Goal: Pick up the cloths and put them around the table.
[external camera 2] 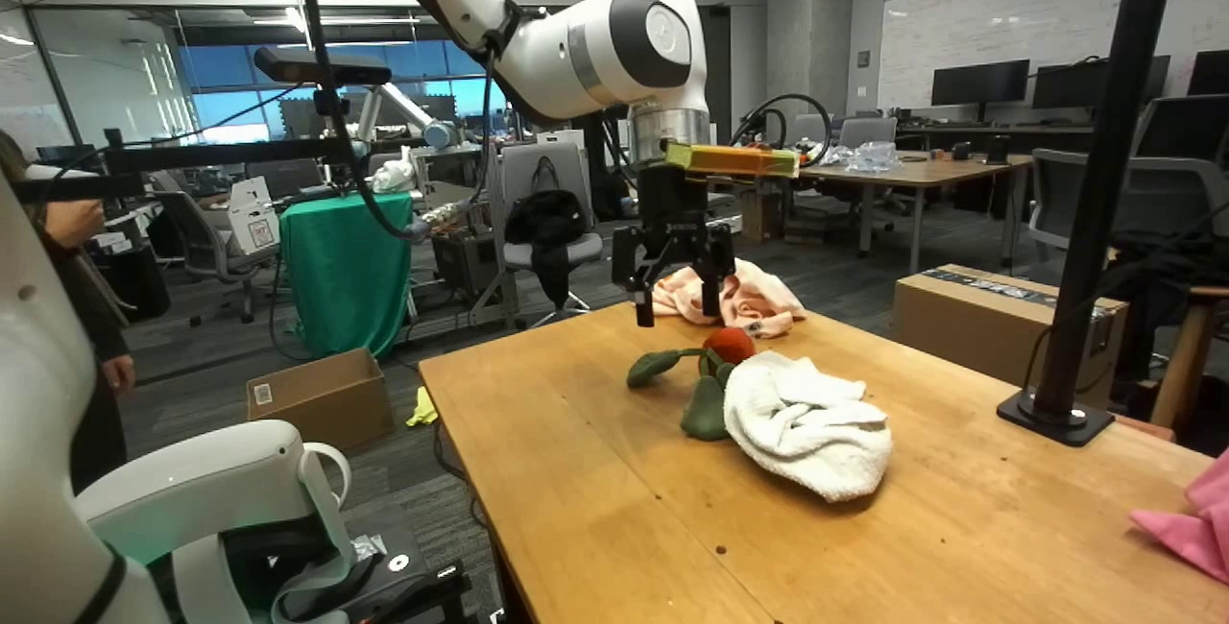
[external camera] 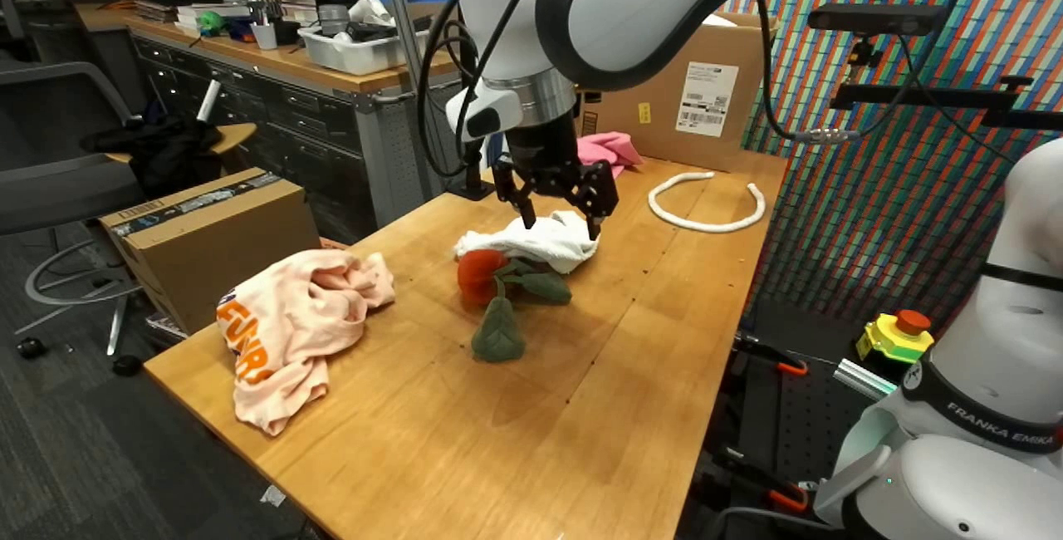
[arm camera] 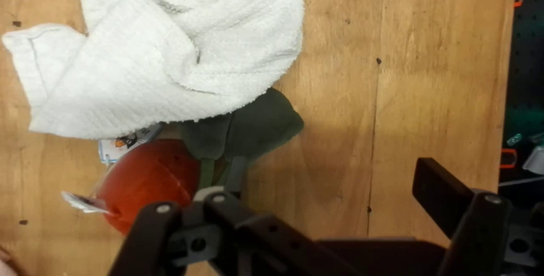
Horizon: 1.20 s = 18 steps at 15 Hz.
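A crumpled white cloth point(external camera: 558, 245) lies mid-table, also in an exterior view point(external camera 2: 811, 432) and the wrist view point(arm camera: 178, 63). A peach cloth with orange letters point(external camera: 307, 316) lies at a table corner; it also shows in an exterior view point(external camera 2: 739, 298). A pink cloth point(external camera: 610, 149) lies near the opposite end, also at the edge of an exterior view point(external camera 2: 1195, 518). My gripper point(external camera: 561, 226) is open and empty above the table point(external camera: 531, 440). In the wrist view its left finger is over a red toy with green leaves and its right one over bare wood.
A red plush toy with green leaves point(external camera: 480, 276) touches the white cloth; the cloth partly covers a leaf in the wrist view point(arm camera: 144, 178). A white rope ring point(external camera: 710, 228) lies near the table's edge. A cardboard box point(external camera: 664, 141) and a black post point(external camera 2: 1080, 269) stand at the table.
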Each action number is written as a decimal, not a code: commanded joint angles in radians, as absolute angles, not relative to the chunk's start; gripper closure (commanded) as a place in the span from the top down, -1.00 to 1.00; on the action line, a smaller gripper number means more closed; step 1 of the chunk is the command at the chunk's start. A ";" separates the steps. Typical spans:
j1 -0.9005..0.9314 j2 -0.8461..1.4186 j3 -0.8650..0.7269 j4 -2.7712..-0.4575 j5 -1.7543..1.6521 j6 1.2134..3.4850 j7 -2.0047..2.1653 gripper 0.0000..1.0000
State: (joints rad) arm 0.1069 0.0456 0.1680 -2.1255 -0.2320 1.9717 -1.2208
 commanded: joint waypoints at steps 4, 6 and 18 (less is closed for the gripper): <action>0.111 0.044 0.152 -2.147 -0.260 2.180 -1.247 1.00; 0.112 0.064 0.152 -2.130 -0.263 2.213 -1.251 1.00; 0.072 0.233 0.093 -2.051 -0.350 2.299 -1.239 1.00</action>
State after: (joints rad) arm 0.0910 0.1911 0.1107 -2.0875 -0.3255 2.2799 -1.2394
